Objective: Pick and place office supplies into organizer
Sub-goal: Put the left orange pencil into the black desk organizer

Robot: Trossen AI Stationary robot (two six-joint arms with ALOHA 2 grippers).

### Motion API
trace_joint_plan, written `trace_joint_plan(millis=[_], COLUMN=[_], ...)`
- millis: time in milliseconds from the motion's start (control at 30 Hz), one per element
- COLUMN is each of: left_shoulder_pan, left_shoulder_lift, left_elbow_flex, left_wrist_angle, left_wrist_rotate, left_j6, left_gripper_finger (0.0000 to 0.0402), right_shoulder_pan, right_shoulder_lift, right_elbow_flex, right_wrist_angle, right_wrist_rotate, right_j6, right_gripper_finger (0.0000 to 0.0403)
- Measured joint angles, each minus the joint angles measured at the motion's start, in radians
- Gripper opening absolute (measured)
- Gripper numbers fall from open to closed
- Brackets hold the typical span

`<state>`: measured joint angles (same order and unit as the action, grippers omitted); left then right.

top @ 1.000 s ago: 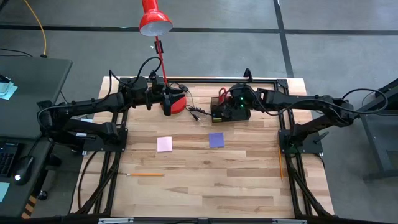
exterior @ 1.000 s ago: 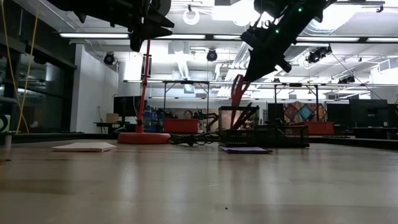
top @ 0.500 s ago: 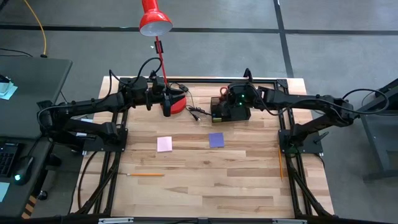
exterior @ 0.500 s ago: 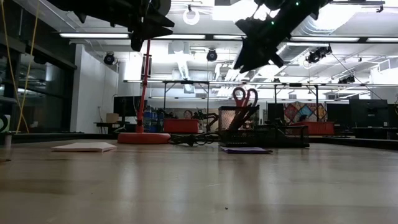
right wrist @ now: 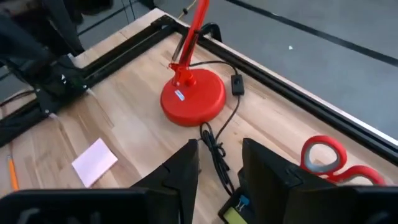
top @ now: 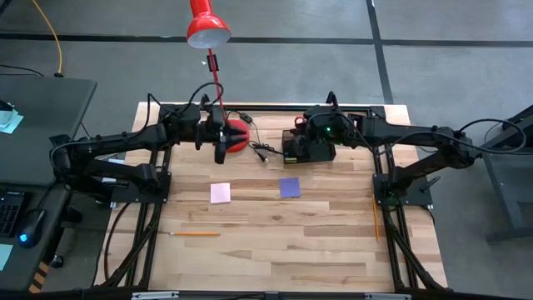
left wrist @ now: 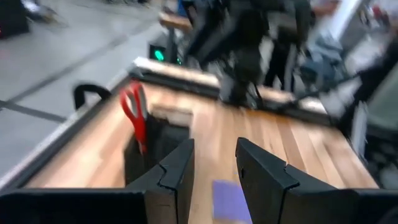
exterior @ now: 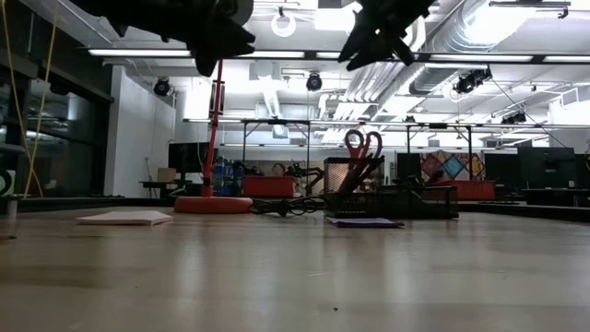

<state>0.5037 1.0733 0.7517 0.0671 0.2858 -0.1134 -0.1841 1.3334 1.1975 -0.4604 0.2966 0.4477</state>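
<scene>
The black organizer [top: 306, 150] stands at the table's far side, right of centre. Red-handled scissors [exterior: 362, 145] stand in it, blades down and handles up, leaning on its wall. My right gripper [right wrist: 221, 163] hangs open above the organizer, clear of the scissors [right wrist: 329, 158]. My left gripper [left wrist: 214, 168] is open and holds nothing, high over the lamp's base. A pink sticky pad [top: 220, 192] and a purple one [top: 289, 187] lie flat mid-table. One orange pencil [top: 196, 234] lies near the left, another [top: 376, 218] by the right edge.
A red desk lamp stands on its round base [top: 237, 135] at the far centre, its head [top: 206, 29] beyond the table. Its black cable [top: 262, 150] runs between base and organizer. The near half of the wooden table [top: 283, 258] is bare but for the two pencils.
My right gripper has let go of the scissors' handles and risen well above the organizer. The scissors have stayed behind, standing in the organizer with their handles up. My left gripper has turned a little at the wrist without changing place.
</scene>
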Motion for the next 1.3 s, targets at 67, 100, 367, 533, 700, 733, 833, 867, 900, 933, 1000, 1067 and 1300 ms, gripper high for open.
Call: trace_joint_plan(millis=[67, 100, 367, 533, 700, 733, 833, 867, 900, 933, 1000, 1067, 1300], left_shoulder_pan=[-0.002, -0.009, -0.202, -0.394, -0.595, -0.629, -0.722, -0.750, -0.779, -0.802, -0.836, -0.861, -0.920], left_shoulder_lift=[0.000, 0.000, 0.000, 0.000, 0.011, 0.011, 0.025, 0.032, 0.042, 0.061, 0.105, 0.155, 0.305], left_elbow_flex=[0.000, 0.000, 0.000, 0.000, 0.000, 0.000, 0.000, 0.000, 0.000, 0.001, 0.000, 0.000, 0.000], left_wrist_angle=[-0.068, -0.103, -0.351, -0.546, -0.744, -0.786, -0.858, -0.881, -0.899, -0.901, -0.912, -0.886, -0.868], left_wrist_rotate=[0.052, 0.073, 0.046, -0.090, -0.230, -0.247, -0.276, -0.279, -0.279, -0.265, -0.202, -0.122, 0.003], left_j6=[0.036, 0.052, 0.129, 0.010, -0.199, -0.250, -0.403, -0.433, -0.456, -0.476, -0.509, -0.530, -0.617], left_gripper_finger=[0.0106, 0.0106, 0.0106, 0.0106, 0.0106, 0.0106, 0.0106, 0.0106, 0.0106, 0.0106, 0.0106, 0.0106, 0.0106], right_shoulder_pan=[0.005, 0.007, 0.024, 0.076, 0.140, 0.156, 0.196, 0.207, 0.217, 0.226, 0.240, 0.247, 0.247], right_shoulder_lift=[0.000, 0.000, 0.000, 0.000, 0.000, 0.000, 0.000, 0.000, 0.000, 0.000, 0.000, 0.000, 0.000], right_elbow_flex=[0.013, 0.018, 0.013, 0.012, 0.012, 0.012, 0.012, 0.012, 0.012, 0.012, 0.012, 0.012, 0.011], right_wrist_angle=[-0.032, -0.053, -0.245, -0.258, -0.268, -0.268, -0.267, -0.266, -0.264, -0.262, -0.255, -0.242, -0.213], right_wrist_rotate=[0.001, -0.001, -0.088, -0.145, -0.157, -0.143, -0.101, -0.091, -0.083, -0.072, -0.058, -0.063, -0.088], right_j6=[0.000, 0.000, -0.030, -0.091, -0.089, -0.090, -0.110, -0.115, -0.119, -0.123, -0.129, -0.136, -0.139], right_gripper_finger=[0.0114, 0.0114, 0.0114, 0.0114, 0.0114, 0.0114, 0.0114, 0.0114, 0.0114, 0.0114, 0.0114, 0.0114, 0.0114])
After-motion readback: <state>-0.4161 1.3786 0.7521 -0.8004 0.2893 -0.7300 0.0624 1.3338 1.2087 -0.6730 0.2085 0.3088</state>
